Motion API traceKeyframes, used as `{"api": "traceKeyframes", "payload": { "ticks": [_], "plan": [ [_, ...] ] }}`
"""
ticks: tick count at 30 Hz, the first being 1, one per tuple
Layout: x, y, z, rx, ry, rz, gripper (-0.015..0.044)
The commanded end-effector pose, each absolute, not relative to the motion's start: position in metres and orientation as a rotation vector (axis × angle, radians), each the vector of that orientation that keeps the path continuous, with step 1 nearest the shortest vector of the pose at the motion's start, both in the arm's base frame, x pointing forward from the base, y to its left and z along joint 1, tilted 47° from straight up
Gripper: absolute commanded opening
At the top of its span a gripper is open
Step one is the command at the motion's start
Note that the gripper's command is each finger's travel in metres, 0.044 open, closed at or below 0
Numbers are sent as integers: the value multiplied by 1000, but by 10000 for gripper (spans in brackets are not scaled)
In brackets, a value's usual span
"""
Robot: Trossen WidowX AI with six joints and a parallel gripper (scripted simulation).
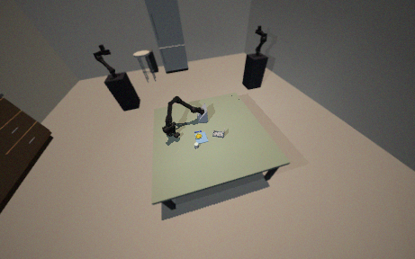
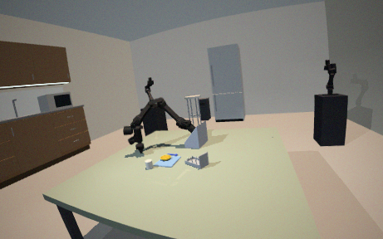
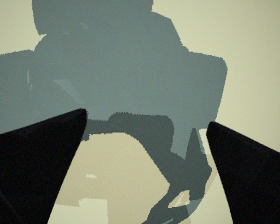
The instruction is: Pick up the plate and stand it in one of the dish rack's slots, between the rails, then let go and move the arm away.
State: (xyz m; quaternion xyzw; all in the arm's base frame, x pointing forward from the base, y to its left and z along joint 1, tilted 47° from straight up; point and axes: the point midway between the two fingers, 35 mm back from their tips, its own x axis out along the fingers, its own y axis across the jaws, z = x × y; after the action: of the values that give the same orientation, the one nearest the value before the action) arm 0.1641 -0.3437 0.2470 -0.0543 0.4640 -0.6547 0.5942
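Kitchen room with beige floor, grey walls, a fridge (image 2: 226, 83) at the back and brown cabinets (image 2: 28, 139) with a microwave (image 2: 55, 100) along one side. Green table (image 2: 236, 187) in the middle, carrying everything of interest.

Small grey rack (image 2: 198, 161) near the table's middle, rails low, one taller end panel. Just left of the rack in the exterior view, apart from it: a flat blue plate (image 2: 168, 161) lying on the table with a yellow lump (image 2: 165, 157) on top. Not in any slot. Past the plate, further from the rack: a white cup (image 2: 149, 164), upright, close to the plate's corner.

Behind the rack, toward the fridge: a grey wedge mount (image 2: 198, 136) with the dark arm (image 2: 161, 109) rising from it, bending over and coming down well left of the rack, beyond plate and cup.

Gripper (image 2: 139, 147) pointing down, low over the table, whether touching it cannot be told. Spread wide, close to full opening, holding nothing. From the wrist: two dark fingers at the frame's sides, only pale table (image 3: 257, 16) and the arm's blue-grey shadow (image 3: 111, 63) between them; neither rack nor plate in sight there.

Farther from the rack, off the table: two black pedestals (image 1: 122, 90) with spare arms on top, and a stool (image 1: 142, 54) near the fridge.
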Motion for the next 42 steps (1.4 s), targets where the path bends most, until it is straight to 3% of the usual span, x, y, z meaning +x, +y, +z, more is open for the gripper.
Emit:
{"api": "traceKeyframes", "payload": {
  "ticks": [1, 12, 24, 42],
  "plan": [
    [200, -317, 211, -167, 1166, -1369, 400],
    [262, -230, 135, -325, 1363, -1033, 400],
    [279, -124, 64, -569, 1544, -719, 400],
    [278, -130, 49, -584, 1552, -703, 400]
  ]
}}
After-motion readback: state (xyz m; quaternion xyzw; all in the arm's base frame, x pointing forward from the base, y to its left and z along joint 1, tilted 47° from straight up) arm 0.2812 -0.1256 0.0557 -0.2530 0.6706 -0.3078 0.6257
